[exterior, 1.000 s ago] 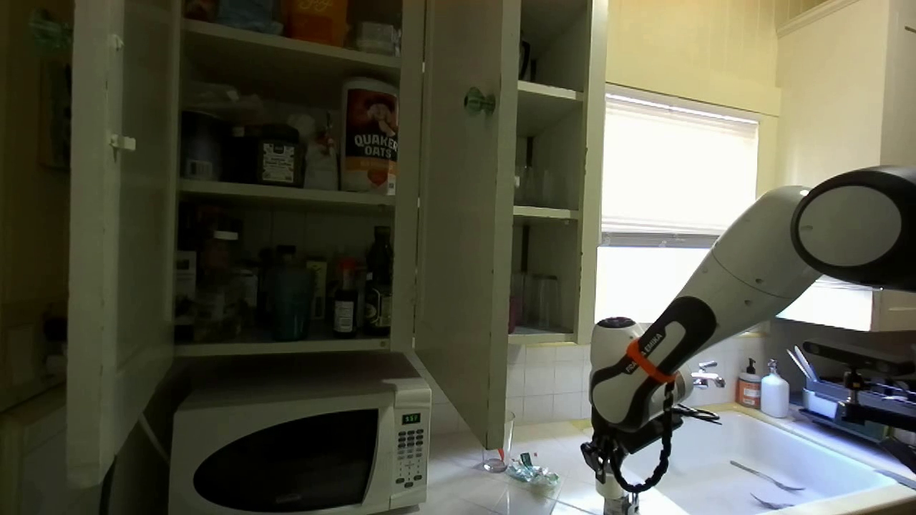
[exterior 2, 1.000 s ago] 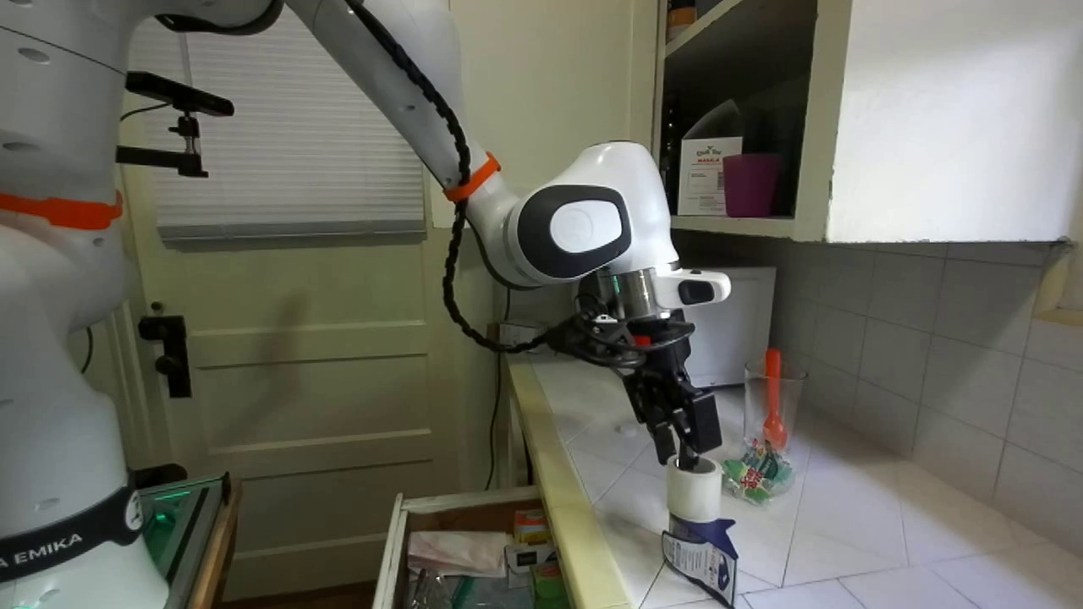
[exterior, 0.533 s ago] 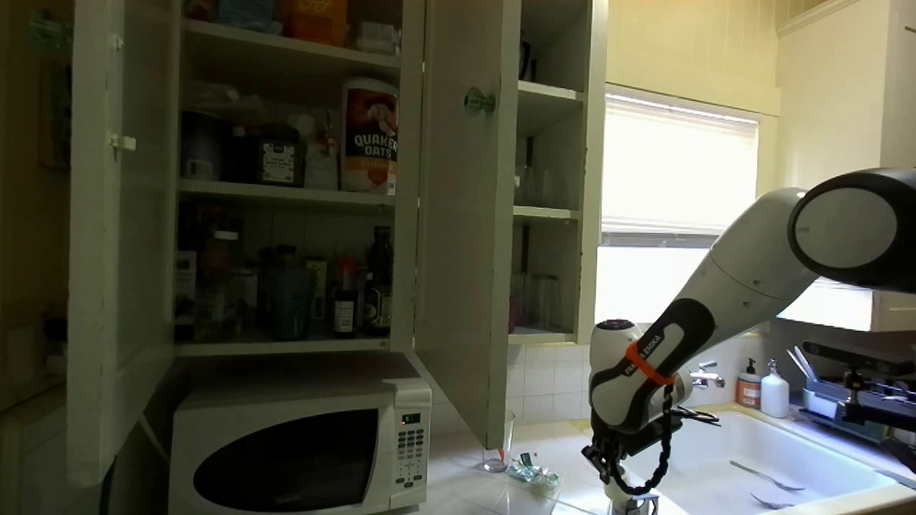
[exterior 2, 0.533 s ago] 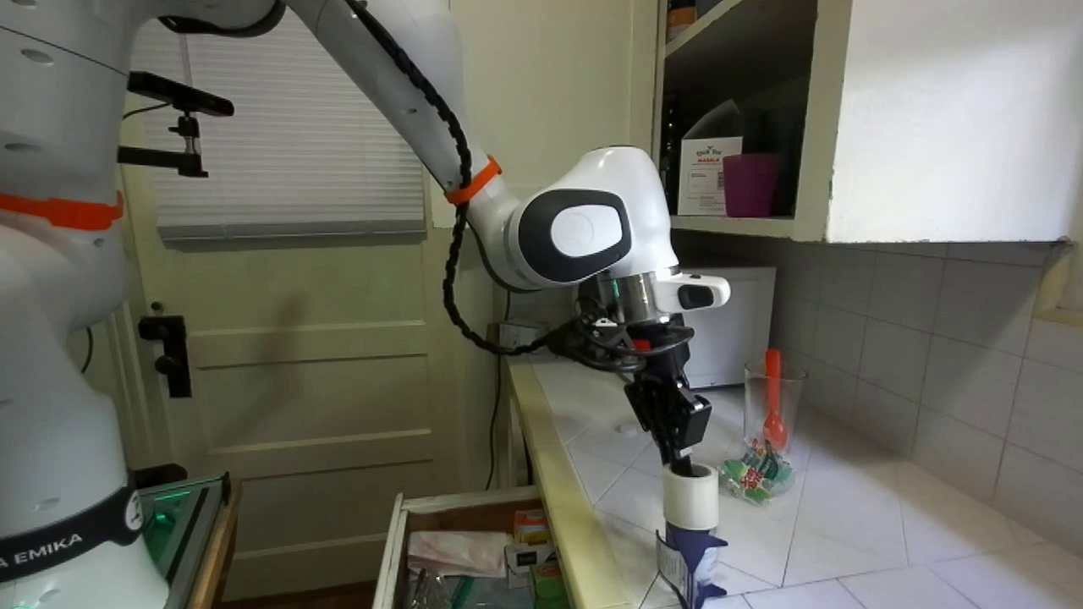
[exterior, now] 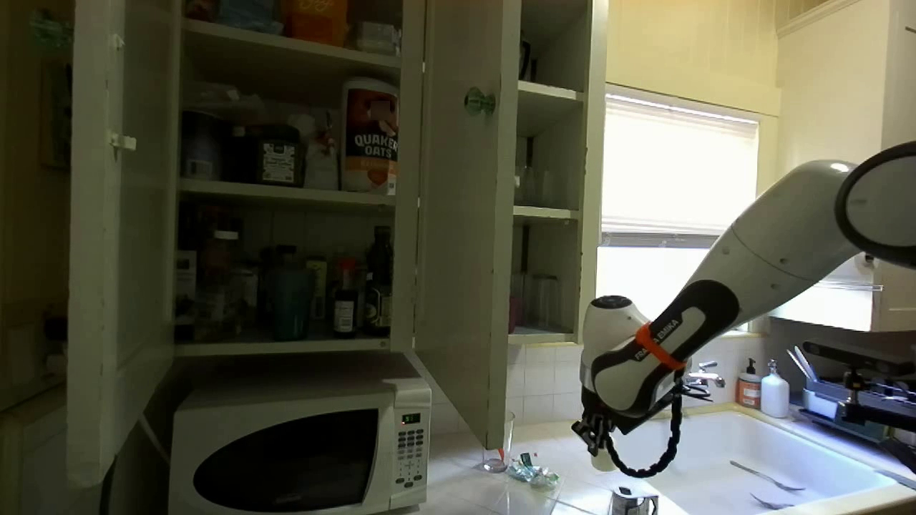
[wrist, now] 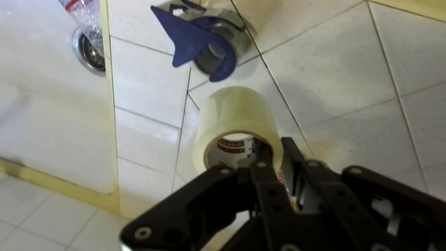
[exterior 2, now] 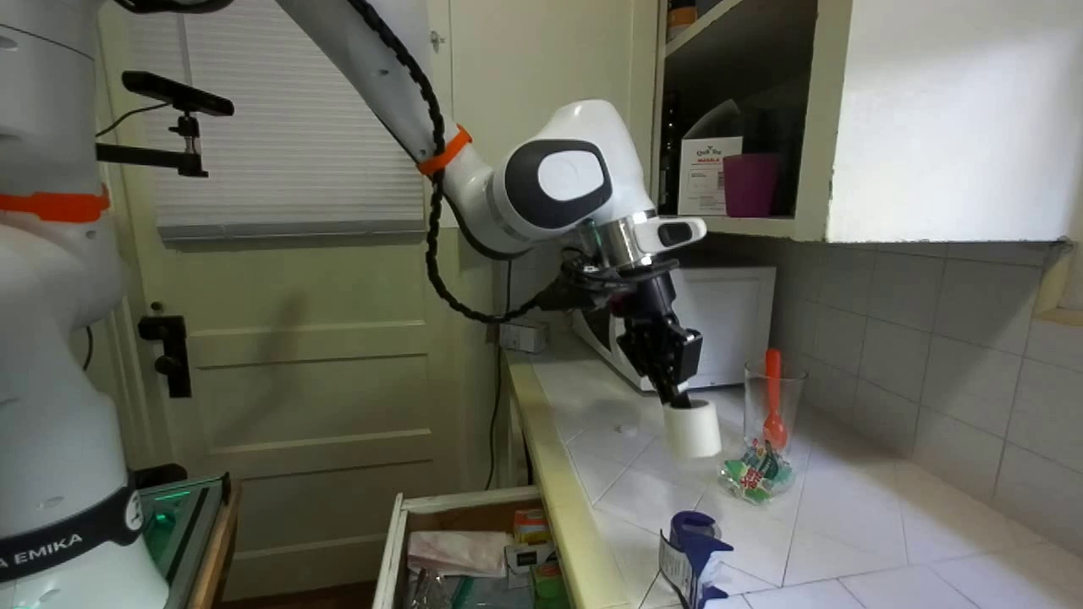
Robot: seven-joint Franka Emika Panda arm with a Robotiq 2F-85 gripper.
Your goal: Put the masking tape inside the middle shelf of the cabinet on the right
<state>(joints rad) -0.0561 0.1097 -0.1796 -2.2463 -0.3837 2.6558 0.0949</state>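
Wrist view shows the claw (wrist: pixel 277 153) pinched tight on a roll of tape (wrist: pixel 239 115), with one finger inside the hole and the other finger (wrist: pixel 292 150) on the outside. The roll is up in the air over the tabletop (exterior 2: pixel 854 541), and in an exterior view it hangs to the right of the microwave (exterior: pixel 286 458), well apart from it. A blue tape cutter (wrist: pixel 191 40) sits on the tabletop, lower than the roll and also well apart from the microwave. A bit to the right of the microwave stands a tall clear glass (exterior: pixel 494 465) with an orange spoon (exterior 2: pixel 772 381) in it, and a crumpled see-through bag (exterior: pixel 533 472) with green bits lies there too. Much farther to the right of the microwave is a big white sink (exterior: pixel 708 436) with two forks (exterior: pixel 766 476) in it. Up higher than the microwave and over to its right is the narrow white cabinet (exterior: pixel 595 107). A white door (exterior: pixel 458 236) with a green knob (exterior: pixel 478 101) sticks out and hides part of it. The middle shelf (exterior: pixel 546 213) in that cabinet has some glasses (exterior: pixel 548 187) on it, but they are dim and hard to see. Right above the microwave is a wide cabinet (exterior: pixel 286 349) packed with bottles (exterior: pixel 345 315) and boxes (exterior: pixel 316 20). The robot arm (exterior: pixel 766 250) is far to the right of the microwave, with the claw at its low end.
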